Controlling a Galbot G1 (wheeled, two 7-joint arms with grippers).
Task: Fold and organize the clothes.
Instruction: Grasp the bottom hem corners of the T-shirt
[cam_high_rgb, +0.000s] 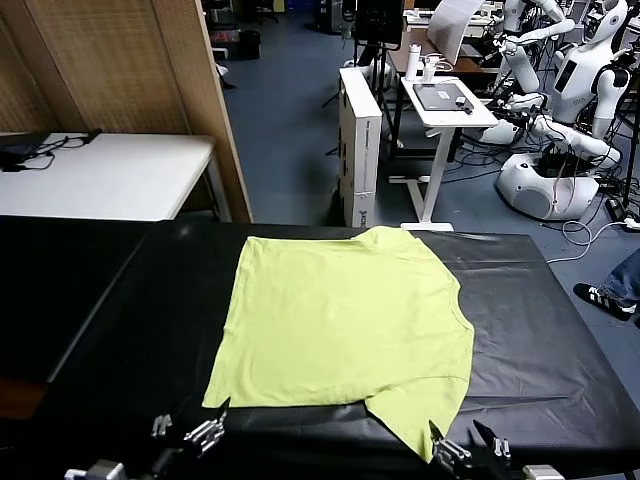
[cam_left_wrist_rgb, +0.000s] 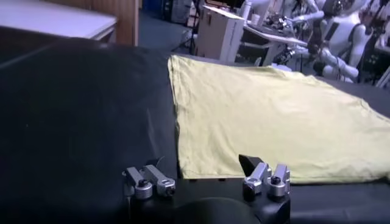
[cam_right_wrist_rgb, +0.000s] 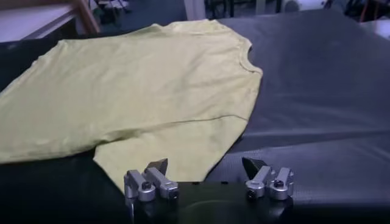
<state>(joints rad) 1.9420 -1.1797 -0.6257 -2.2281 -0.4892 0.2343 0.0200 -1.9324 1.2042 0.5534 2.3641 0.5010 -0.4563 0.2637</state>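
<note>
Start from your right claw (cam_high_rgb: 468, 447): it sits at the near edge of the black surface (cam_high_rgb: 120, 300), fingers spread apart and holding nothing. In its wrist view the near sleeve of the T-shirt (cam_right_wrist_rgb: 140, 91) lies directly ahead of the open fingers, the sleeve hem just beyond the tips, not yet touched. Your left claw (cam_high_rgb: 190, 430) is also spread and empty, low at the near edge, with the shirt's hem corner just ahead of it and slightly toward the robot's right.

The T-shirt (cam_high_rgb: 345, 320) lies flat, spread out in the middle of the surface. Its long axis runs across you: hem toward your left, neckline toward your right, one sleeve pointing at you and the other away toward the far edge.

That makes the split plain, in my judgement: the right claw is nearer the sleeve and collar end, the left claw nearer the hem. Whichever you move first, the cloth is forward of the claw, so reach out and down.
</note>
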